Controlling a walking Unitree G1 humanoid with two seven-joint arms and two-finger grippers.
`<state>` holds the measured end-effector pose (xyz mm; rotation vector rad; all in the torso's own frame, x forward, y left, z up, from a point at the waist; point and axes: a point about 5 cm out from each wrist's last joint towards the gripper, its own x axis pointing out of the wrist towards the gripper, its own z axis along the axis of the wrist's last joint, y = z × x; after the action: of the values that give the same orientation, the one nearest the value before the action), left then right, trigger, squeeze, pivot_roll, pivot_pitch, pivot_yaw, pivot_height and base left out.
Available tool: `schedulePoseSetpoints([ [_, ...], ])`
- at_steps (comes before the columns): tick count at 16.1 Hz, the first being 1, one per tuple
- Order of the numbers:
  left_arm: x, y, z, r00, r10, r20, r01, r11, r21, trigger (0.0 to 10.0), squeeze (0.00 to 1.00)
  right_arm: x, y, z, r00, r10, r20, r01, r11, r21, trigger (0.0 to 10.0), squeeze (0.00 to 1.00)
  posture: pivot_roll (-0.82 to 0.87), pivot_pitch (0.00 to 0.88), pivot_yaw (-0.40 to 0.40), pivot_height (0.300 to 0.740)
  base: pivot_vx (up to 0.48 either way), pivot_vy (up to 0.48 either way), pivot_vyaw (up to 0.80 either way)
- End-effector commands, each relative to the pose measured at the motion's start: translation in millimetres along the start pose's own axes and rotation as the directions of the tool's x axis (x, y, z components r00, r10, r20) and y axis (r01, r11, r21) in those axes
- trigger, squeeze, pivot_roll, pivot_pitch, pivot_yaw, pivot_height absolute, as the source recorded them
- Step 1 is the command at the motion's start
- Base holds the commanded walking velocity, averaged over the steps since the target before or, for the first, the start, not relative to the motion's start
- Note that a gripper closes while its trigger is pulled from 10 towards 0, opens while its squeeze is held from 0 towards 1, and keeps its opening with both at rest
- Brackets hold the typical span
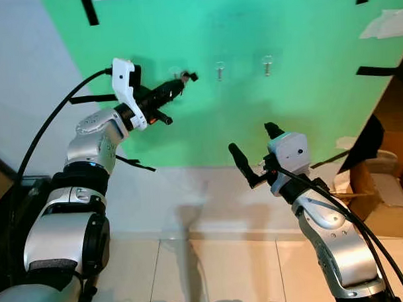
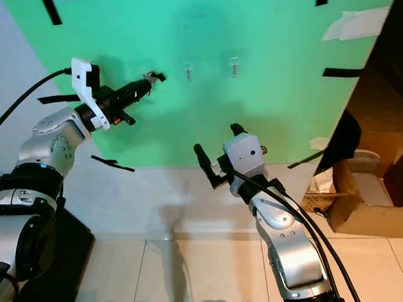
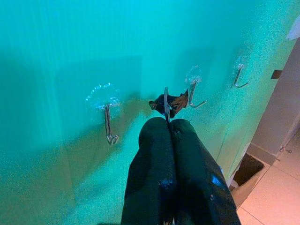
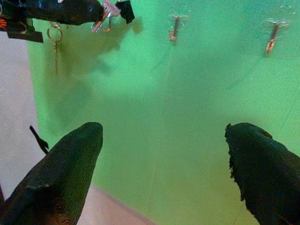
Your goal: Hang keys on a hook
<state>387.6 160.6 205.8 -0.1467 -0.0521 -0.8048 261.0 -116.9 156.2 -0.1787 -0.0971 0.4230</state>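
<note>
My left tool (image 1: 179,85) is clenched on the keys (image 3: 168,103), pinching them by one thin edge right in front of the green wall panel (image 1: 253,122), level with the leftmost hook (image 3: 108,124) near the panel's upper edge. They should be light, stiff and slick (metal on rubber), so I judge the ring (image 4: 54,33), dangling loose, is the part to thread. My right tool (image 1: 254,152) hangs released, lower down.
</note>
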Motion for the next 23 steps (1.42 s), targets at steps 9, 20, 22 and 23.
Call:
schedulePoseSetpoints([
  [9, -9.8, 22.8, 0, 0.97, 0.236, -0.066, -0.24, 0.969, -0.063, 10.0, 0.0, 6.2, 4.0, -1, 1.0, 0.026, 0.002, -0.026, 1.0, -0.008, 10.0, 0.0, -0.11, 0.0, 0.159, 0.74, 0.0, 0.0, 0.0],
  [20, -13.3, -1.1, -47, 0.926, 0.052, -0.373, -0.037, 0.998, 0.047, 10.0, 0.0, 5.3, 4.4, -2, 1.0, 0.021, -0.001, -0.021, 1.0, -0.001, 10.0, 0.0, -0.1, 0.0, 0.159, 0.74, 0.0, 0.0, 0.0],
  [22, -23.7, 4.2, -55, 0.88, 0.112, -0.462, -0.077, 0.993, 0.094, 10.0, 0.0, 4.7, 4.0, -3, 1.0, 0.019, -0.006, -0.019, 1.0, 0.004, 10.0, 0.0, -0.11, 0.0, 0.164, 0.74, 0.0, 0.0, 0.0],
  [23, -37.6, 9.8, -72, 0.778, 0.169, -0.605, -0.049, 0.977, 0.21, 10.0, 0.0, 4.9, 4.4, -3, 1.0, 0.024, -0.009, -0.023, 1.0, 0.006, 10.0, 0.0, -0.11, 0.0, 0.164, 0.74, 0.0, 0.0, 0.0],
])
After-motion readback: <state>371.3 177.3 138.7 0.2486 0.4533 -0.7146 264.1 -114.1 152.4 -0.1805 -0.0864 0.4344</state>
